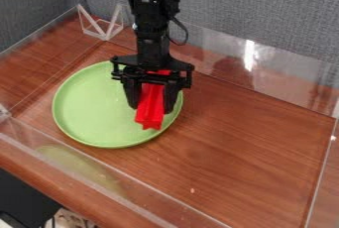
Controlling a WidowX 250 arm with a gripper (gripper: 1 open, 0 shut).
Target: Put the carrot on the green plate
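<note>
Carrot, a bright red, ridged and long block with a matte surface [150,117], is seen in the camera view inside the outline of the round lime-green plate with low rim [93,113]. It is over the side of the plate toward the right edge of the picture, near the rim. The black robot gripper [153,101] is clamped on the carrot, with one dark finger on each side of it. The upper end of the carrot is hidden behind the gripper, and the lower end points to the near side of the plate. If this lower end touches the plate, I cannot tell.

The black arm [153,19] comes down from the top of the picture. The plate lies on the reddish-brown wooden table [245,153]. Behind it stand a speckled grey wall [259,9] and, near the corner, a whitish thin wire-like frame [90,24].
</note>
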